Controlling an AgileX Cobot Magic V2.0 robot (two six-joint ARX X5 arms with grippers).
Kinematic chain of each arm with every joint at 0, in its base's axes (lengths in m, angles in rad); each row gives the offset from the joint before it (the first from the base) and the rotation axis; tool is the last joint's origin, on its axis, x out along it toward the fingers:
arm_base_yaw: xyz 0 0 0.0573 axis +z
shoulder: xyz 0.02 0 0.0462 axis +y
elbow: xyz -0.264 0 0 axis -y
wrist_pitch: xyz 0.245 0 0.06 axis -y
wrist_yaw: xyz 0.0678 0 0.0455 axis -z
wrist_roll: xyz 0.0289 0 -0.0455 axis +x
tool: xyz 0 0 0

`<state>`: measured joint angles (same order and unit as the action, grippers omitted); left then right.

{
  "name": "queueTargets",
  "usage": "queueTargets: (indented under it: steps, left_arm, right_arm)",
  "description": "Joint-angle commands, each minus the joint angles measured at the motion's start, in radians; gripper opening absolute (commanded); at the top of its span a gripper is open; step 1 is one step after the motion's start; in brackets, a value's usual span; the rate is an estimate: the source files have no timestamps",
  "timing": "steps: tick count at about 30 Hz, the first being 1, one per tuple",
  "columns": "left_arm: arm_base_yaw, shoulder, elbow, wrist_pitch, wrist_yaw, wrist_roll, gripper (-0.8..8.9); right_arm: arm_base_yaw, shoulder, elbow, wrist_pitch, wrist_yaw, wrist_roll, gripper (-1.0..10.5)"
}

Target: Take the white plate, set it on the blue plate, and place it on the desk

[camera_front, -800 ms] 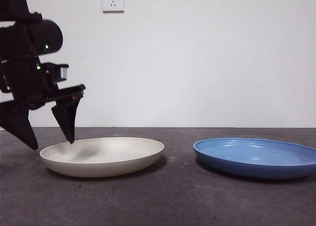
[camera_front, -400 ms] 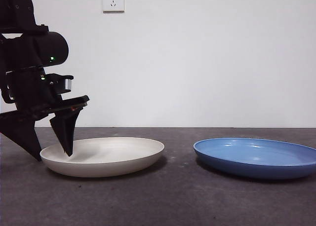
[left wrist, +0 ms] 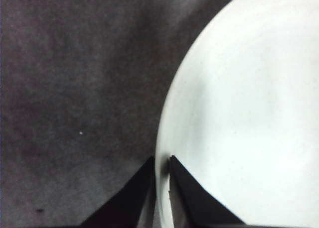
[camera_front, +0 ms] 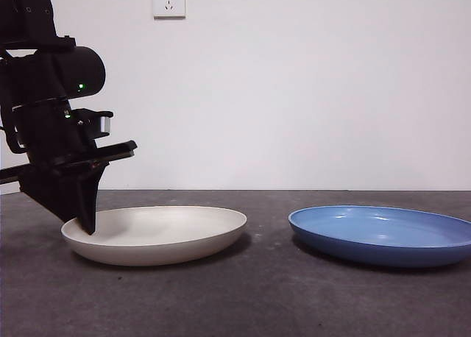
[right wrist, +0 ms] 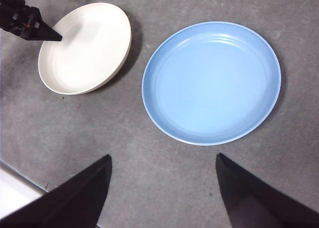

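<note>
Where the plain white wall (camera_front: 316, 94) meets the desk (camera_front: 265, 300), a straight line runs behind everything, and a white socket (camera_front: 168, 0) sits high on that wall above the left side. The desk is a dark grey-brown top with a rough, speckled surface, and it fills the ground of all three views. On it, the blue plate (camera_front: 383, 234) lies flat to the right, glossy and bare inside. The white plate (camera_front: 154, 234) lies to the left, well apart from it, with open desk between the two rims. The left gripper (camera_front: 82, 223) comes down from the upper left, big and black, onto the white plate's left rim. In its wrist view the two jaws stand almost together with the rim (left wrist: 162, 153) pinched in the narrow gap, one jaw inside the plate and one outside. The right gripper (right wrist: 162, 161) hangs high above the desk near the blue plate, jaws spread wide and holding nothing.
</note>
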<state>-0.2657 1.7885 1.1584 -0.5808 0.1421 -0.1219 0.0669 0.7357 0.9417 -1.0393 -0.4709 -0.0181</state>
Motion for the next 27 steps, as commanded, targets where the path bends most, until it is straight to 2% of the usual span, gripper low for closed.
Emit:
queueTargets:
  steps: [1, 9, 21, 27]
  left_arm:
    - [-0.004, 0.021, 0.015, 0.002, -0.004, 0.008, 0.09]
    - [-0.004, -0.018, 0.015, 0.002, 0.02, 0.001, 0.09]
    - [-0.037, -0.245, 0.015, -0.009, 0.027, -0.005, 0.09]
    - [-0.094, -0.278, 0.019, 0.031, 0.103, -0.079, 0.09]
  right_arm:
    - [0.003, 0.008, 0.02, 0.008, 0.0, 0.01, 3.3]
    - [0.003, 0.008, 0.02, 0.007, 0.0, 0.01, 3.3]
    - [0.003, 0.008, 0.02, 0.007, 0.001, 0.01, 3.3]
    - [0.003, 0.008, 0.02, 0.007, 0.0, 0.01, 3.3]
